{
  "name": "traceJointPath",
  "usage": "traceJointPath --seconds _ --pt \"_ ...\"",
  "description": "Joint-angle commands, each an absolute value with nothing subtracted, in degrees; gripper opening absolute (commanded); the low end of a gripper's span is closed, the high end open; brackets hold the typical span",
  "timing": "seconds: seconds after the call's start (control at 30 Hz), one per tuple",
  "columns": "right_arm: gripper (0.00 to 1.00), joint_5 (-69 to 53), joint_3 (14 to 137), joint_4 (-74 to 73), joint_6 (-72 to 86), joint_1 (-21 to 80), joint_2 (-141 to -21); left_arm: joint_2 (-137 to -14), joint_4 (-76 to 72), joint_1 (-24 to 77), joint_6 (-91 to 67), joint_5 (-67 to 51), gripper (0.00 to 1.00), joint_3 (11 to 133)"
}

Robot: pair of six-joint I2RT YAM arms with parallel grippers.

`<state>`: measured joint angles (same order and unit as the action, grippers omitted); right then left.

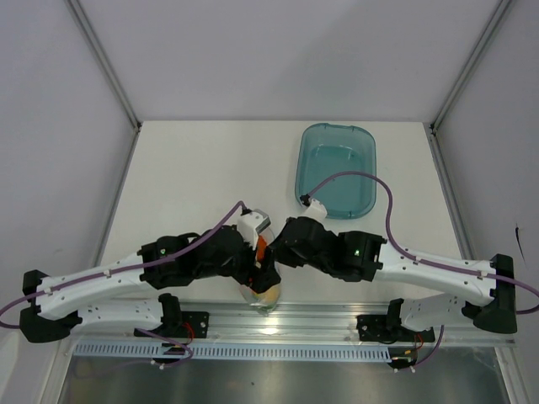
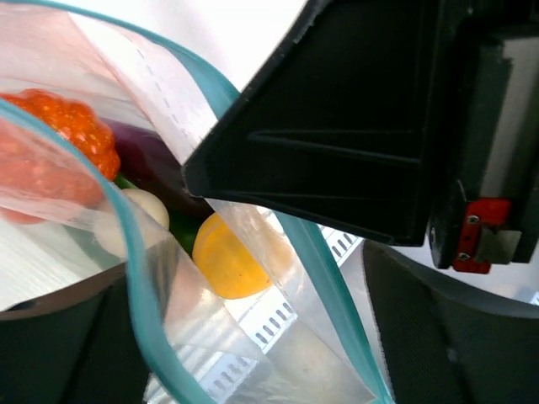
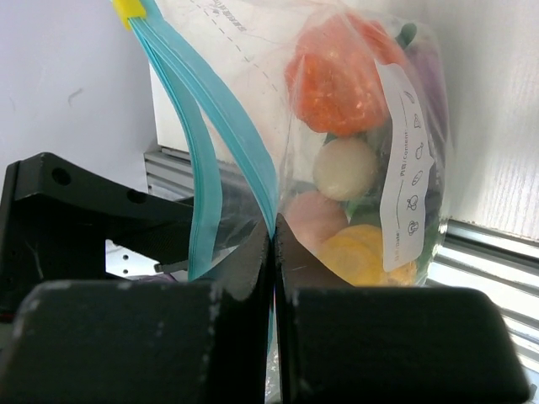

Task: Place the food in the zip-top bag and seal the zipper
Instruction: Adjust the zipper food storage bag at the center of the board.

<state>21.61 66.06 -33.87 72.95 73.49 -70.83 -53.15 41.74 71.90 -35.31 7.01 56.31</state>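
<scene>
Nearest, at the front edge of the surface (image 1: 210, 168) against the metal rail (image 1: 337, 320): zip-top bag (image 3: 244, 42), already loaded with the food, namely a bumpy orange-red piece, egg (image 3: 345, 167), lemon (image 3: 362, 252) and a sliver of purple eggplant (image 3: 429, 76). Gapes at the mouth, with the two blue strips of the zipper (image 3: 240, 143) parted and the yellow slider (image 3: 130, 10) at one end.

Pinched by the right pincer (image 3: 271, 244), fingers clamped tight on the zipper strip. Straddled by the left pincer (image 2: 253, 337), spread wide around the open mouth, gripping nothing.

Likely trouble from here:
- Closing the left pincer on one strip only, leaving the seal half made.
- Sliding along the zipper with the strips misaligned, so that the track skips.
- Loosening the right grip too soon, letting the heavy bag sag over the rail and spill the lemon.
- Catching loose film in the track.

Farthest back, well apart: teal tray (image 1: 337, 168), no part in this.
</scene>
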Motion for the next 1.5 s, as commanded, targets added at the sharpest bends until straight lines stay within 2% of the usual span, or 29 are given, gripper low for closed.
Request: traceJointPath --seconds 0.0,0.07,0.1,0.17,0.2,0.3,0.37,0.43,0.53,0.57,0.63,0.67,0.73,0.77,0.8,1.0,1.17,1.3,1.47 --pt "0.00 23.0 68.2 -33.2 75.1 74.0 -70.7 -52.5 42.0 72.4 -36.7 9.4 0.88 57.1" --pt "0.00 22.5 67.8 -32.5 75.4 74.0 -70.8 -52.8 42.4 72.7 -36.9 9.9 0.81 57.2" --pt "0.00 22.6 67.8 -32.3 75.6 74.0 -70.8 -53.0 42.7 72.8 -37.2 10.4 0.73 57.1" --pt "0.00 22.6 67.9 -32.0 75.4 74.2 -70.8 -53.2 43.2 72.9 -37.4 10.7 0.65 57.0" --pt "0.00 22.8 68.0 -32.0 75.2 74.3 -70.8 -53.2 43.2 73.0 -37.4 10.9 0.57 57.1" --pt "0.00 23.0 68.2 -32.3 75.1 74.5 -70.9 -53.6 43.4 73.0 -37.5 10.9 0.44 56.9" --pt "0.00 23.1 68.2 -32.3 75.0 74.5 -71.0 -53.8 43.4 73.1 -37.4 10.9 0.40 57.0" --pt "0.05 23.3 68.4 -32.5 74.7 74.5 -71.1 -53.7 43.2 73.0 -37.0 10.6 0.29 57.0" --pt "0.26 23.9 69.0 -33.4 72.5 74.5 -71.2 -53.8 43.4 73.1 -35.8 10.2 0.08 57.3" --pt "0.40 24.3 69.3 -34.0 71.2 74.5 -71.2 -53.8 43.7 73.1 -35.3 10.1 0.01 57.5" --pt "0.56 24.9 69.9 -34.4 65.9 74.1 -70.3 -53.4 43.9 73.1 -33.7 9.7 0.00 57.4" --pt "0.67 22.9 70.0 -34.3 63.7 73.4 -70.1 -53.0 43.6 73.0 -32.7 9.5 0.01 57.4" --pt "0.79 19.7 70.1 -34.2 57.3 70.2 -68.6 -51.7 41.7 73.0 -30.0 8.1 0.01 56.3" --pt "0.97 17.4 70.4 -34.9 55.0 69.2 -68.0 -49.6 41.0 73.1 -29.1 6.7 0.01 55.7" --pt "0.99 17.0 70.7 -35.8 52.8 68.5 -67.6 -48.3 40.3 73.1 -28.1 6.4 0.01 55.0" --pt "0.99 13.8 70.1 -37.0 32.3 64.0 -60.7 -40.6 37.6 72.9 -22.1 0.5 0.01 52.6" --pt "0.99 -10.5 64.7 -30.8 14.5 54.4 -53.6 -36.7 37.3 72.8 -17.8 -11.2 0.01 51.5" --pt "0.99 -31.0 62.9 -27.3 8.9 48.0 -52.0 -30.7 34.7 72.7 -17.6 -19.1 0.01 50.5" --pt "0.96 -47.5 63.1 -25.7 5.0 44.2 -55.3 -25.7 30.2 72.8 -18.8 -27.2 0.01 49.4"
